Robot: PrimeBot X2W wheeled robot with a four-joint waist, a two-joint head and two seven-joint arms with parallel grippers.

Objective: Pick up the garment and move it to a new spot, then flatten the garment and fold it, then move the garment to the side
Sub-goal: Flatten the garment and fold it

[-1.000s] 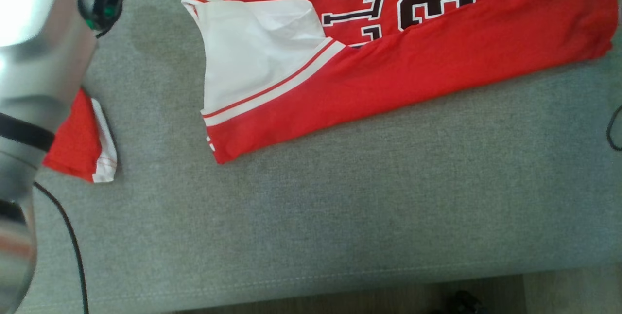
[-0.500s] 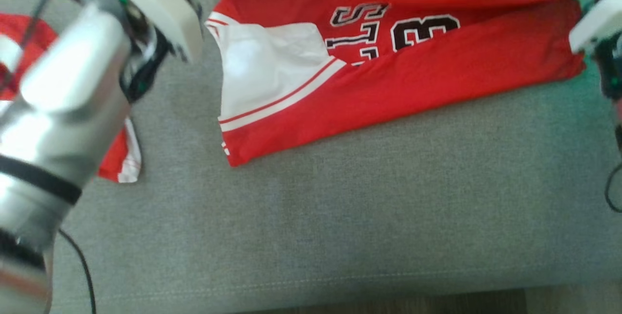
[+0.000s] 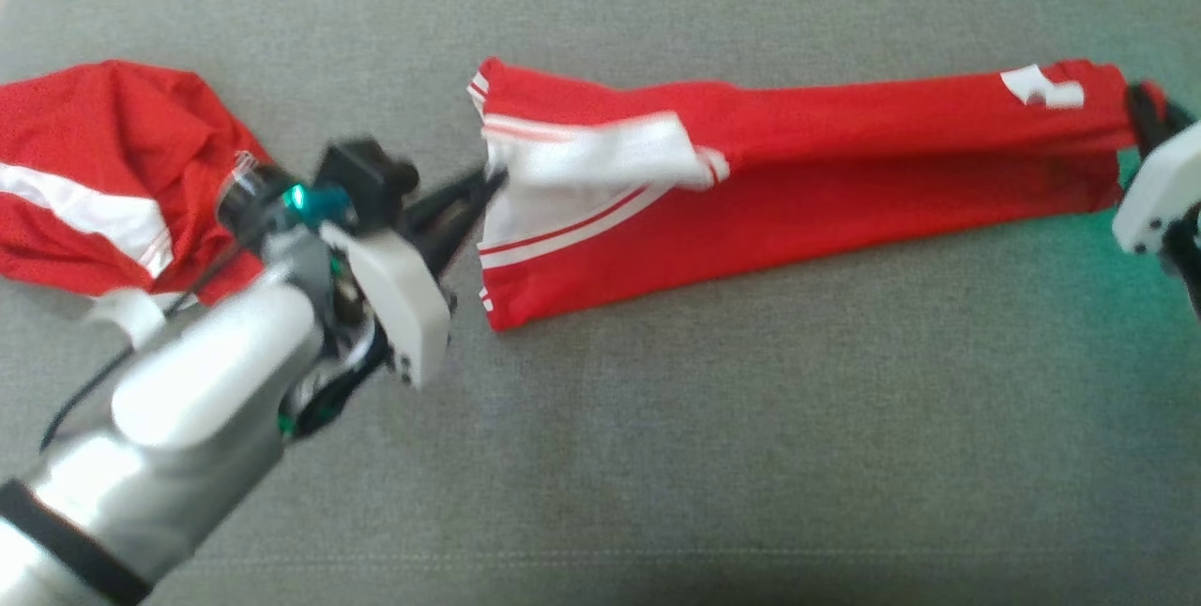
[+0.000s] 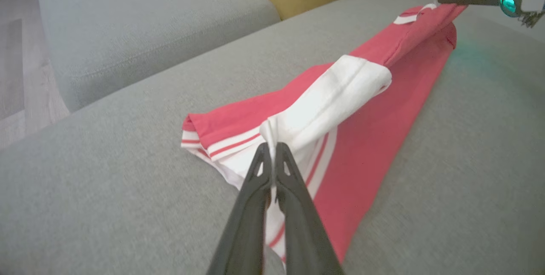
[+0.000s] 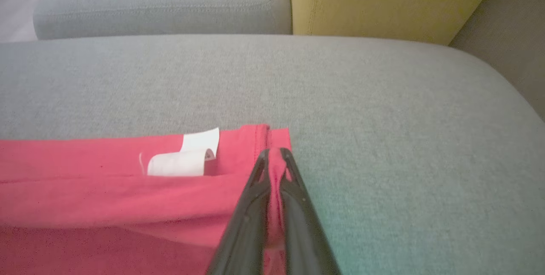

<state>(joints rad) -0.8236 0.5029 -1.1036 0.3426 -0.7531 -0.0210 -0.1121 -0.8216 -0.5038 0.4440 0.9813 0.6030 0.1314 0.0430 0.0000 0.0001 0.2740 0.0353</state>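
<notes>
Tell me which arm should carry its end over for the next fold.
Left, probably: left gripper is shut on the white-trimmed end of the garment, central in the head view; right gripper, also shut on it, sits at the edge.

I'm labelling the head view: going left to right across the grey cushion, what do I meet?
crumpled red garment → left gripper → long folded red garment → right gripper

You've folded the jersey (image 3: 798,156) over on itself since a second ago, so its lettering is now hidden and it lies as a narrow strip, your left fingers (image 4: 249,211) and right fingers (image 5: 249,224) pinching its two ends.
</notes>
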